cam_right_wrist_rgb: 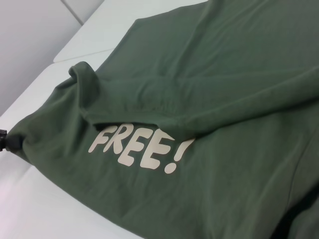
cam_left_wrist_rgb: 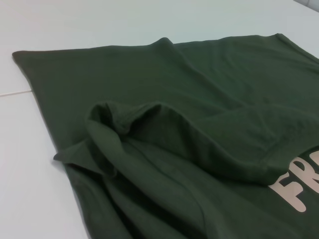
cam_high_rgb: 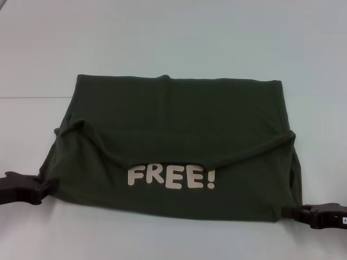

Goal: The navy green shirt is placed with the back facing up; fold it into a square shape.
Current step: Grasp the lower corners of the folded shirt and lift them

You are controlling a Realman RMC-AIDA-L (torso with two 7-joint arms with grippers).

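Two pincers flank your shirt (cam_high_rgb: 179, 108), one at each near corner. Your left pincer (cam_high_rgb: 38, 187) sits at the shirt's near left corner, and the cloth there bunches into its tip, so it is pinching that corner. Your right pincer (cam_high_rgb: 303, 212) sits at the shirt's near right corner, touching the cloth; whether its fingers are pressed on the fabric or spread, you cannot tell.

Your shirt lies flat on the pale desk (cam_high_rgb: 173, 38), dark olive green, roughly rectangular, its far edge straight. A folded upper layer covers the far part of the shirt, and the loose edge of that layer sags in a curve toward the near edge. Just on the near side of that curve, on the lower layer, you see the cream lettering "FREE!" (cam_high_rgb: 171, 176), near the middle of the shirt's near half. In your left wrist view the folded layer forms a raised, rumpled pocket (cam_left_wrist_rgb: 124, 119) near the shirt's left side. Your right wrist view shows the lettering (cam_right_wrist_rgb: 142, 149) partly tucked under the fold's edge.
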